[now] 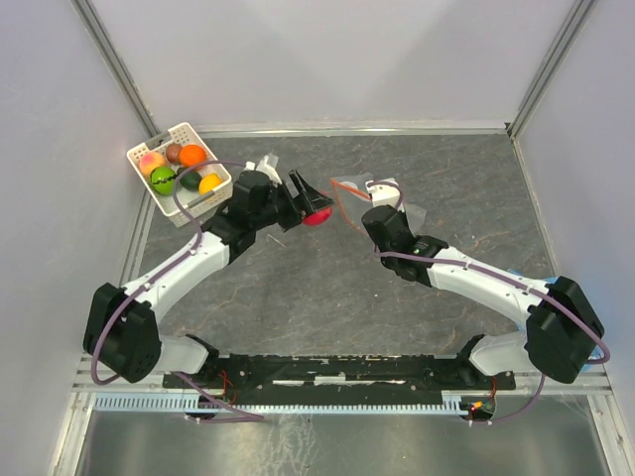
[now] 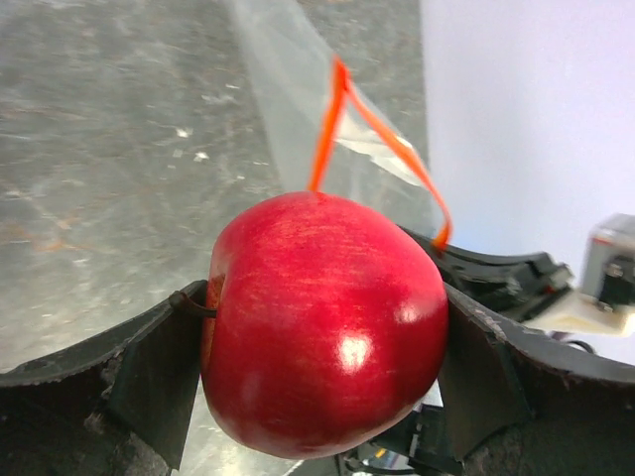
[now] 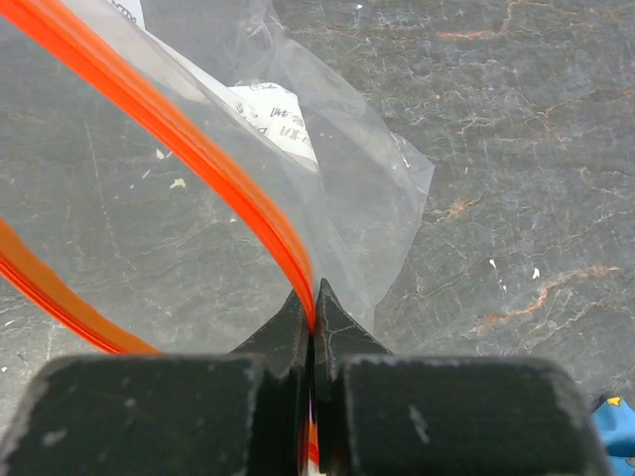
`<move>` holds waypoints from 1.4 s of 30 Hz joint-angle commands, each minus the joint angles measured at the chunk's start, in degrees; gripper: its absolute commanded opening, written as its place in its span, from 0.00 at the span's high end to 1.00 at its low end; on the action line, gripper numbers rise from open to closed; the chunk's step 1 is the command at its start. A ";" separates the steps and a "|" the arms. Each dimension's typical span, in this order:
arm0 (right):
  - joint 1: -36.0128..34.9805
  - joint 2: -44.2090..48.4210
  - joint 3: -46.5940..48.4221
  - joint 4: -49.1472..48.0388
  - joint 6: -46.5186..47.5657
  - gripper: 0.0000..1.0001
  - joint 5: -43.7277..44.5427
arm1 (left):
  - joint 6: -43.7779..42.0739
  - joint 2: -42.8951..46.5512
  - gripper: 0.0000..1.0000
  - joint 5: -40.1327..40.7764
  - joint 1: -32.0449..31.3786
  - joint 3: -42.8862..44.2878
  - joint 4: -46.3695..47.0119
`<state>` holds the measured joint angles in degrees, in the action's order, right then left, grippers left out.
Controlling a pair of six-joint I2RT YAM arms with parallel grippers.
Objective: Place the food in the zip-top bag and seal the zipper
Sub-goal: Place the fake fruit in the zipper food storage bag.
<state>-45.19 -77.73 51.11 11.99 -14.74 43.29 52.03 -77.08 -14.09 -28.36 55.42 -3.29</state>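
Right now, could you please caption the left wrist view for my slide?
Left claw holds a red apple near the bag's open orange zipper.

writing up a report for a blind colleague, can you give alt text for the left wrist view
A glossy red toy apple, clamped between the left gripper's black jaws, fills the lower frame. Just beyond it hangs the open mouth of a clear plastic zip-top bag, edged by a thin orange-red zipper strip, over a grey stone-patterned table.

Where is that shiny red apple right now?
In the top view the red apple is near the table's middle, clamped between the left arm's jaws, just left of the open mouth of the zip-top bag.
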 commanded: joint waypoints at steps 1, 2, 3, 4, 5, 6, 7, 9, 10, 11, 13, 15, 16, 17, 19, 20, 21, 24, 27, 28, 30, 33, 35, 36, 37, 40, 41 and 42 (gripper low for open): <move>0.19 1.48 -0.18 -2.38 -0.90 0.98 -1.48 | 7.12 -0.01 0.48 -1.03 -3.76 -0.51 11.12; 0.19 1.53 -0.21 -2.42 -0.90 0.98 -1.53 | 7.67 -0.46 0.48 -0.72 -4.52 -0.56 12.49; 0.19 1.53 -0.27 -2.46 -0.91 0.98 -1.68 | 8.20 -0.97 0.49 -0.23 -5.04 -0.66 13.46; 0.19 1.47 -0.23 -2.53 -0.90 0.98 -1.89 | 8.84 -1.52 0.50 0.10 -5.46 -0.86 14.59; 0.19 1.57 -0.27 -2.59 -0.97 0.98 -2.18 | 9.69 -2.08 0.50 0.33 -5.86 -1.26 15.86; 0.19 1.58 -0.28 -2.67 -0.99 0.98 -2.54 | 10.60 -2.67 0.51 0.34 -6.21 -1.67 17.66; 0.19 1.65 -0.31 -2.78 -0.99 0.98 -3.04 | 11.59 -3.25 0.51 0.44 -6.64 -2.14 19.49; 0.19 1.82 -0.46 -2.99 -1.20 0.98 -3.73 | 12.86 -4.57 0.52 0.39 -7.44 -2.46 22.19; 0.19 1.95 -0.55 -3.03 -1.29 0.98 -3.83 | 13.00 -5.34 0.52 0.54 -7.82 -2.17 22.52; 0.19 2.12 -0.62 -3.15 -1.38 0.98 -3.98 | 13.04 -6.10 0.53 0.66 -8.05 -1.94 22.53; 0.19 2.63 -0.83 -3.20 -1.62 0.98 -3.93 | 13.21 -7.25 0.53 1.28 -8.38 -1.98 22.72; 0.18 3.13 -1.05 -3.27 -1.82 0.98 -3.98 | 13.90 -8.03 0.53 2.37 -8.56 -2.98 24.07; 0.19 3.34 -1.17 -3.36 -1.91 0.98 -4.16 | 14.74 -8.40 0.53 2.91 -8.55 -3.70 25.52; 0.15 3.54 -1.28 -3.42 -2.02 0.98 -4.42 | 15.38 -8.66 0.53 3.45 -8.55 -4.50 26.49; 0.19 3.93 -1.40 -3.69 -2.21 0.98 -4.86 | 15.84 -9.41 0.53 4.67 -8.55 -5.03 26.82; 0.19 4.05 -1.51 -3.71 -2.30 0.98 -5.05 | 15.88 -9.82 0.53 5.26 -8.57 -5.08 26.38; 0.19 4.20 -1.64 -3.78 -2.38 0.98 -5.24 | 15.77 -10.25 0.53 5.72 -8.56 -5.06 25.73; 0.18 4.58 -1.87 -4.11 -2.51 0.98 -5.71 | 15.62 -11.45 0.53 7.18 -8.57 -4.80 23.54; 0.18 5.10 -2.36 -4.75 -2.48 0.98 -6.20 | 14.79 -12.23 0.54 9.42 -8.64 -3.80 19.36; 0.19 5.20 -2.48 -4.98 -2.48 0.98 -6.38 | 14.56 -12.32 0.54 10.24 -8.64 -3.50 18.17; 0.17 5.22 -2.67 -5.35 -2.40 0.98 -7.13 | 14.05 -12.43 0.54 11.48 -8.66 -3.12 16.56; 0.19 4.97 -2.79 -5.96 -2.46 0.98 -8.17 | 12.09 -12.73 0.54 13.34 -8.92 -1.44 13.60; 0.19 4.75 -2.67 -6.01 -2.78 0.98 -8.47 | 10.15 -13.02 0.53 15.03 -9.64 0.30 10.66; 0.19 4.66 -2.75 -6.04 -2.95 0.98 -8.65 | 9.40 -13.05 0.53 15.97 -10.04 0.90 9.73; 0.18 4.62 -2.77 -6.15 -2.99 0.98 -8.81 | 8.67 -13.07 0.52 16.88 -10.51 1.32 9.06; 0.19 4.53 -2.94 -6.70 -3.01 0.98 -9.57 | 6.51 -13.24 0.52 19.53 -11.83 2.86 6.67; 0.19 4.46 -3.02 -6.87 -3.01 0.98 -9.83 | 5.73 -13.43 0.51 20.55 -12.34 3.51 5.72; 0.15 4.37 -3.03 -6.95 -3.01 0.98 -10.07 | 4.89 -13.68 0.51 21.51 -12.83 4.34 4.58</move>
<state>-45.19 -74.50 48.40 8.45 -16.80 34.39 62.70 -90.35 1.69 -39.40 55.42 4.91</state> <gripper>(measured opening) 0.021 0.894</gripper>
